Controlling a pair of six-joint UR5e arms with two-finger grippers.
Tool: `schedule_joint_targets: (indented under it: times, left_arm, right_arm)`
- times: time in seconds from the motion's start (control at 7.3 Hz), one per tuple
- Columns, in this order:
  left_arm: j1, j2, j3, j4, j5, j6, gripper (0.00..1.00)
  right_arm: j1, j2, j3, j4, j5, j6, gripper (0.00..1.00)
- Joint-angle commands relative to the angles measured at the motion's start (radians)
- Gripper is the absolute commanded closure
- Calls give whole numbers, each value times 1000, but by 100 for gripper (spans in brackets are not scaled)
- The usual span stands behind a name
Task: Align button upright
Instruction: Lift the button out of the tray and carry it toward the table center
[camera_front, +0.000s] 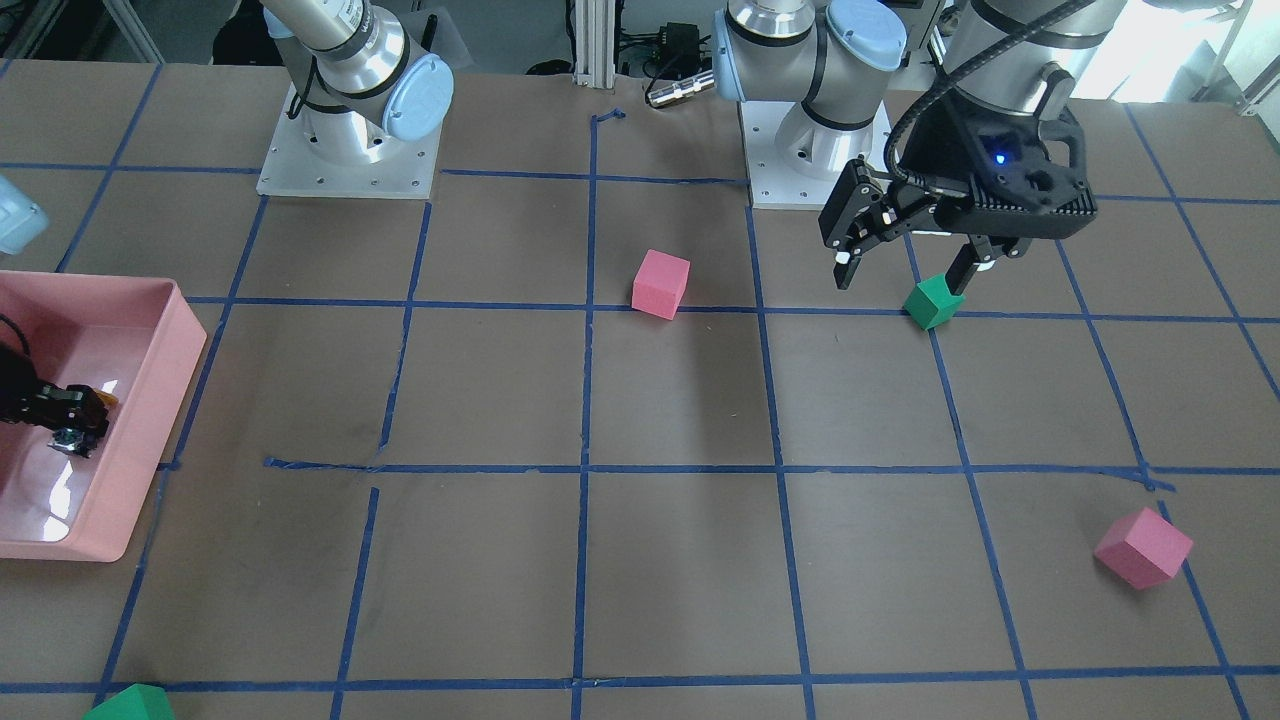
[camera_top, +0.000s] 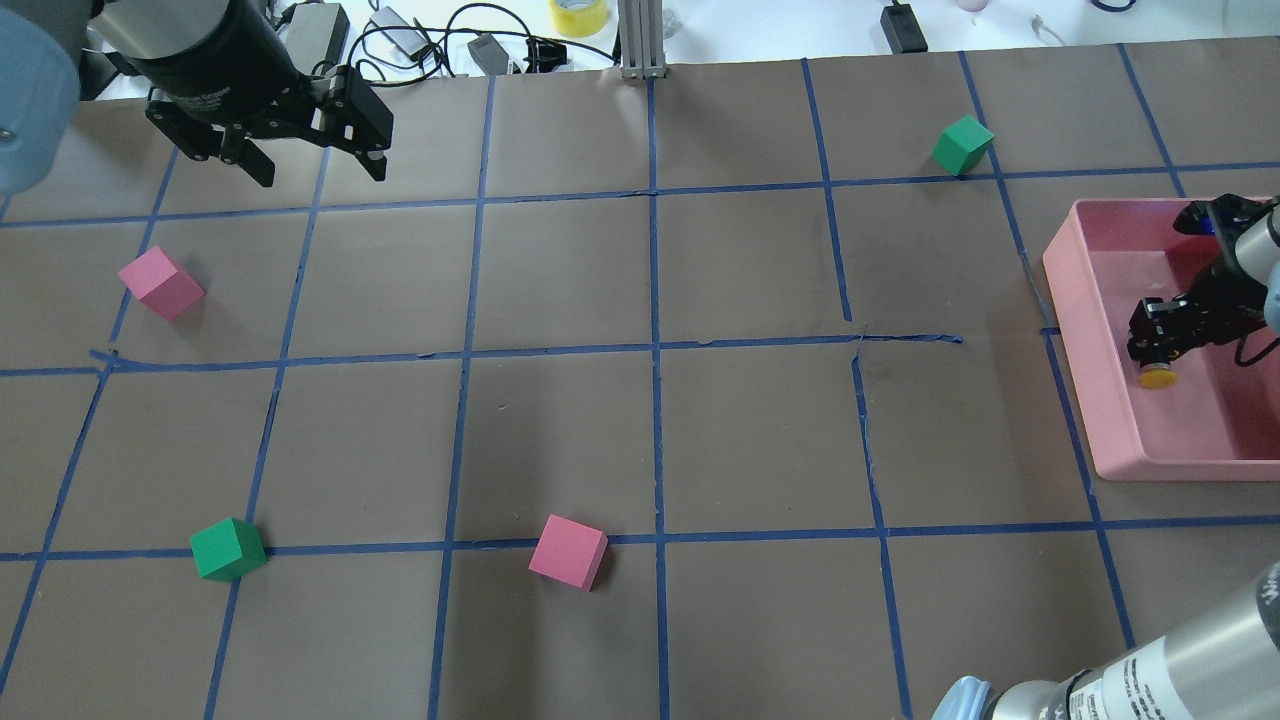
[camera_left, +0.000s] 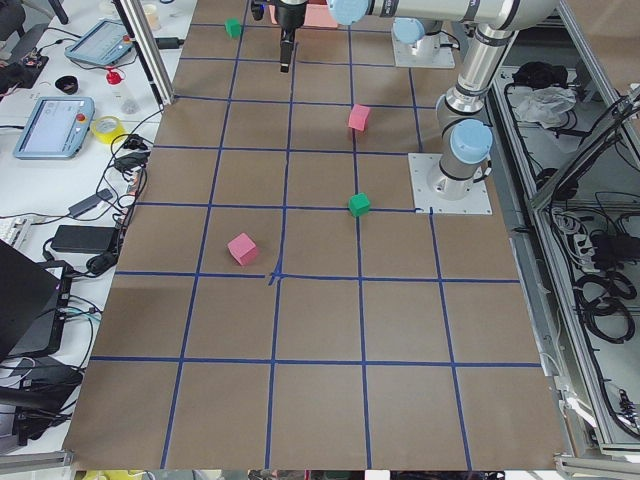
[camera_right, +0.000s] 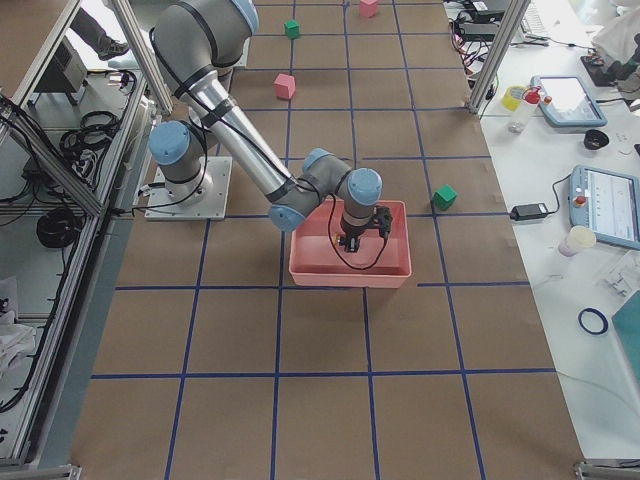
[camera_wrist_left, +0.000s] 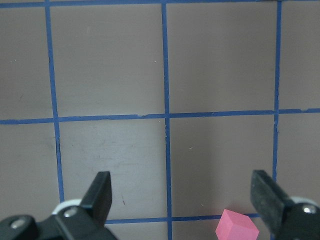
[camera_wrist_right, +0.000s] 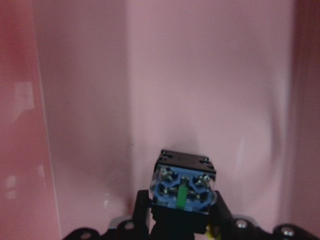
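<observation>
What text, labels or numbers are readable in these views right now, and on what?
None reads clearly.
White print on the black wrist above the left gripper: too blurred.
Dark label on the right arm: too small.
Underside of the button: no legible marking.

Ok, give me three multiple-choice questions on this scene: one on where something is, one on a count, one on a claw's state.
1. Where is the button?
A. on a shelf
B. in the right claw, inside the tray
C. in an operator's hand

2. How many cubes are out?
A. two
B. three
C. four

3. The left claw is:
A. open and empty
B. shut on a cube
C. shut on the button

Answers: B, the right wrist view shows it clamped over the pink floor; C, two pink and two green; A, its jaws stand wide apart with nothing between.
</observation>
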Motion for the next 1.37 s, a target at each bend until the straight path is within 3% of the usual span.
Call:
schedule_joint_targets:
  times: [0.0, 0.27, 0.55, 1.23]
  left_arm:
    - [0, 0, 0, 0, 0, 0, 0]
    - [0, 0, 0, 0, -6, 0, 0]
    - [0, 0, 0, 0, -8, 0, 0]
    - [0, 0, 0, 0, -8, 0, 0]
  right_arm:
    - [3, -3, -64, 66, -1, 1, 100]
    - [68, -62, -217, 234, -25, 17, 100]
    - [176, -81, -329, 309, -26, 69, 100]
    - [626, -86, -328, 293, -13, 589, 100]
